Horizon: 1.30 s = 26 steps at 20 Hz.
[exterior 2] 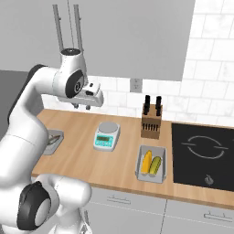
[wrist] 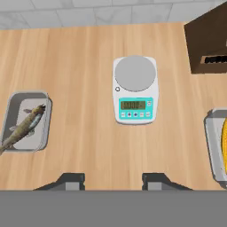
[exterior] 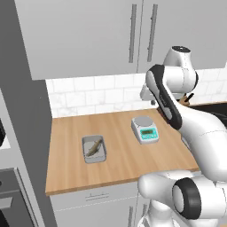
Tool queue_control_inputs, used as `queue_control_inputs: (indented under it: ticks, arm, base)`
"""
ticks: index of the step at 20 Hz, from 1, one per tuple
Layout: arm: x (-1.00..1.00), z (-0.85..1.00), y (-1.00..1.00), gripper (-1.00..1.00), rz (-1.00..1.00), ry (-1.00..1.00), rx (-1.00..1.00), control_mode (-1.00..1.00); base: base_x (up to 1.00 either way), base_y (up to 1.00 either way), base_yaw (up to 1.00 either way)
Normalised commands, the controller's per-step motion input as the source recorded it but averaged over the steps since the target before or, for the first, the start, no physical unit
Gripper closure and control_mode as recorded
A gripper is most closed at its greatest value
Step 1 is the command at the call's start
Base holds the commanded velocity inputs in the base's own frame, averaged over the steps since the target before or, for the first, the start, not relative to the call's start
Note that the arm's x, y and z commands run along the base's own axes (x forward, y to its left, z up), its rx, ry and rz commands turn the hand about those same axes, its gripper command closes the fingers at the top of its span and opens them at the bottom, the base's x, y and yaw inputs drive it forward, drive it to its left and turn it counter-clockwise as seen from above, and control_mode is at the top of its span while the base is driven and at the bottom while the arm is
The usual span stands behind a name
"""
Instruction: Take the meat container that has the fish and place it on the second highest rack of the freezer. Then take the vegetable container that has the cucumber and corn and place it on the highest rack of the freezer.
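Note:
The meat container [exterior: 94, 148] is a shallow grey tray with a brown fish in it, on the left part of the wooden counter [exterior: 119, 159]. It also shows as the meat container [wrist: 25, 122] at the left of the hand view and, half hidden behind my arm, as the meat container [exterior 2: 54, 140]. The vegetable container [exterior 2: 152, 163] holds a yellow corn cob and a green cucumber beside the cooktop; its rim [wrist: 215, 146] shows at the right edge of the hand view. My gripper [exterior 2: 82, 106] hovers high over the counter, near the scale and between the two trays. The gripper [wrist: 114, 181] is open and holds nothing. The freezer racks are out of view.
A white kitchen scale [wrist: 135, 88] with a teal display sits under the hand. A brown knife block [exterior 2: 151, 123] stands by the tiled wall. A black cooktop [exterior 2: 205, 151] lies at the right. Upper cabinets [exterior: 88, 35] hang overhead, and a tall grey unit [exterior: 22, 133] bounds the counter's left end.

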Motion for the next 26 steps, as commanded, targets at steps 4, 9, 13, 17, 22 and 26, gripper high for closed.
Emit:
queue_control_inputs:
  ticks: [4,9,13,17,22,26]
  arm:
    - [-0.22,0.00,0.11,-1.00,0.01,0.00,0.00,-1.00]
    - [-0.34,-0.13,0.56,-1.00,0.13,0.00,-0.03,-1.00]
    - [-0.23,-0.15,0.52,-1.00,0.28,0.00,-0.02,-1.00]
    - [-0.07,-0.12,0.52,-1.00,0.29,0.00,-0.01,-1.00]
    - [0.00,-0.10,0.47,-1.00,0.27,0.00,0.00,-1.00]
    - [0.00,-0.04,0.44,-1.00,0.24,0.00,0.00,-1.00]
  base:
    - [0.00,0.00,0.00]
    - [0.00,0.00,0.00]
    - [0.00,0.00,0.00]
    - [0.00,0.00,0.00]
    - [0.00,0.00,0.00]
    - [0.00,0.00,0.00]
